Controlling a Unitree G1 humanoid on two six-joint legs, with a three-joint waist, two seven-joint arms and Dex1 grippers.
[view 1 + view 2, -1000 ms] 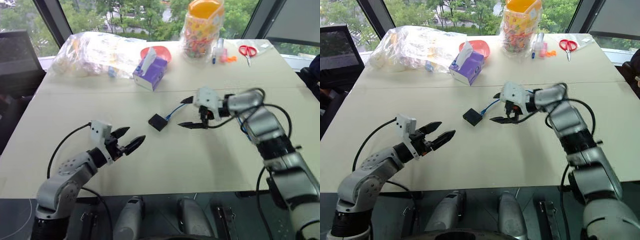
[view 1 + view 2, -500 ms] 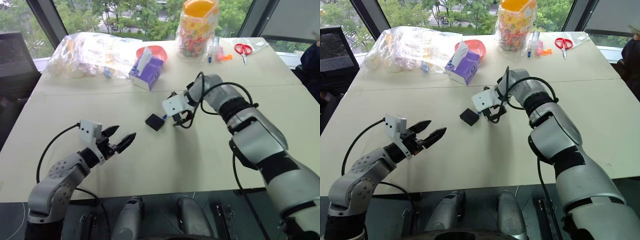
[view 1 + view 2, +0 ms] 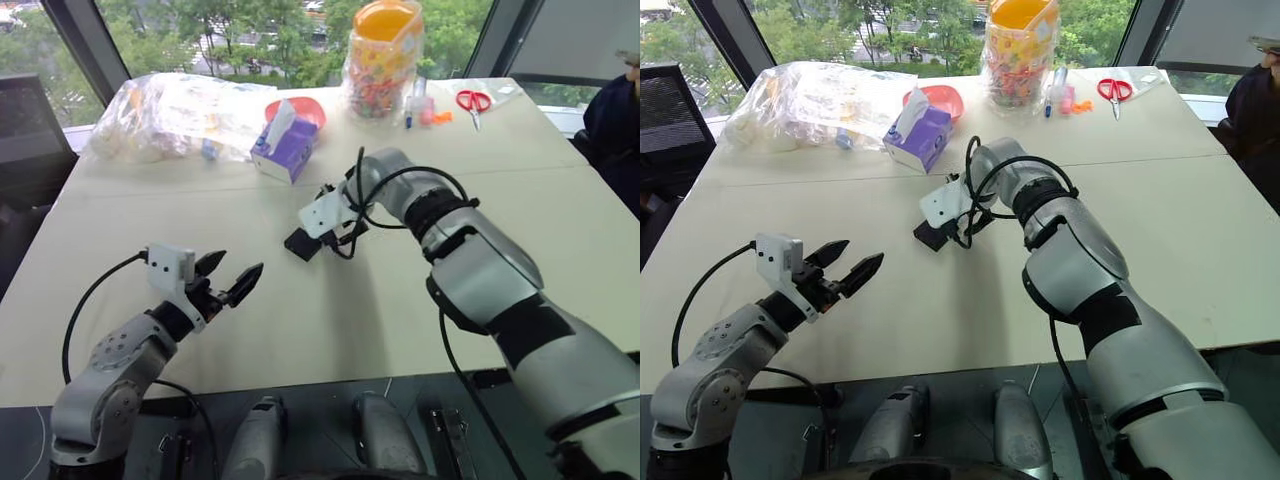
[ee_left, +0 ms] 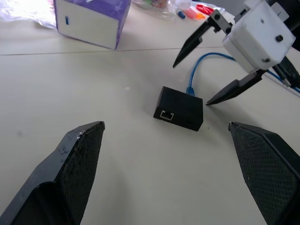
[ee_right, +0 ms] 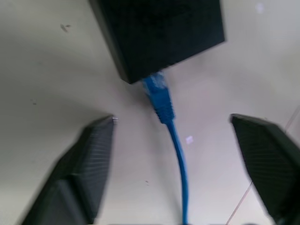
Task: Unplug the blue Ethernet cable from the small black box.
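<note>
Left eye view: the right gripper point(image 4: 213, 70) has been swung in from the right of the small black box point(image 3: 301, 244) and is now poised just over it, tipped downward. In the right wrist view its fingers point(image 5: 86, 164) are seen spread apart, one on each side of the blue Ethernet cable point(image 5: 164, 110), nothing clamped. The cable is still plugged into the box, which lies on the table point(image 3: 330, 330) in front of the purple tissue box point(image 3: 283, 148). The left gripper point(image 3: 228, 280) is held wide apart, well short of the box. From the head views the plug is hidden behind the right wrist's white housing.
</note>
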